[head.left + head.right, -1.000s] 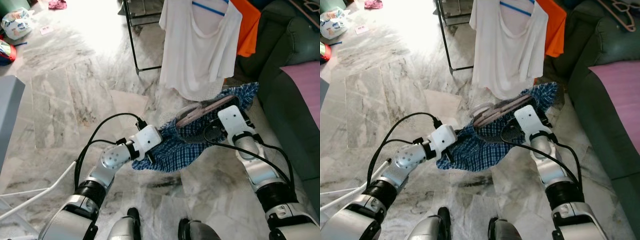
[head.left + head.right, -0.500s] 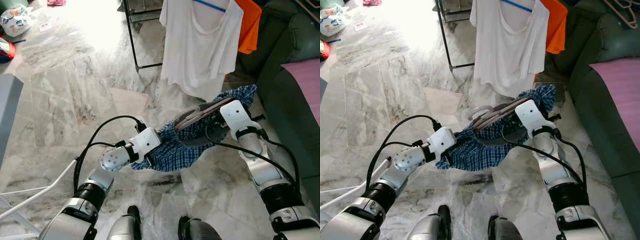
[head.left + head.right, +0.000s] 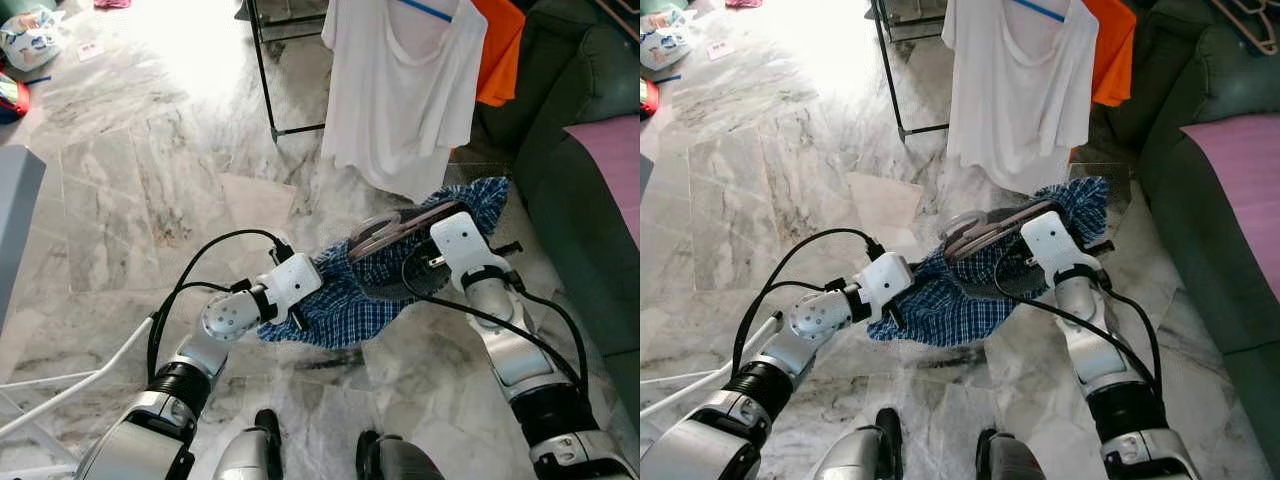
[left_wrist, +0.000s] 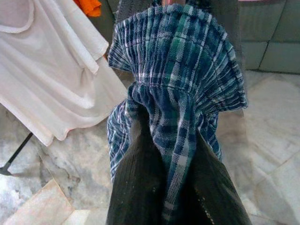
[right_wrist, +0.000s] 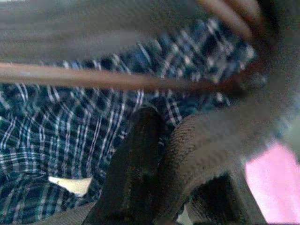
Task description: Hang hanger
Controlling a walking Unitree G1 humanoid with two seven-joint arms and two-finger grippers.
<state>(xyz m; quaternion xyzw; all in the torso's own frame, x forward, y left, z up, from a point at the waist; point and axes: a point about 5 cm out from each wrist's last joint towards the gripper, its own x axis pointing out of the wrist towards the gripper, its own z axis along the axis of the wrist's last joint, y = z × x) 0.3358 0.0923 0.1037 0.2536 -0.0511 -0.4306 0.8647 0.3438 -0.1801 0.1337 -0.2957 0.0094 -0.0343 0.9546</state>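
**Plaid shirt on its hanger, carried low between both grippers, rack up ahead**

At lower left of the head views the left gripper pinches the near edge of the blue plaid shirt; its wrist view shows the two black fingers closed with a fold of the cloth squeezed between them. The shirt stretches from there up and to the right across the centre of the frame. The wooden hanger lies along its upper edge, long axis running from centre toward the right and slightly upward, with its hook end toward the centre. The right gripper sits at the hanger's right end, its white wrist housing just below the bar; in its blurred wrist view the bar crosses just beyond the fingertips, but I cannot tell whether the fingers are clamped on hanger or cloth.

The relation that matters: the drying rack stands further up the frame, beyond the grippers, and the hanger is well below its rail, which is cut off by the top edge. The right arm is the nearer one to the hanger, so it would likely lift.

A white T-shirt and an orange garment already hang there. Below is grey-veined marble floor; a dark green sofa fills the right edge.
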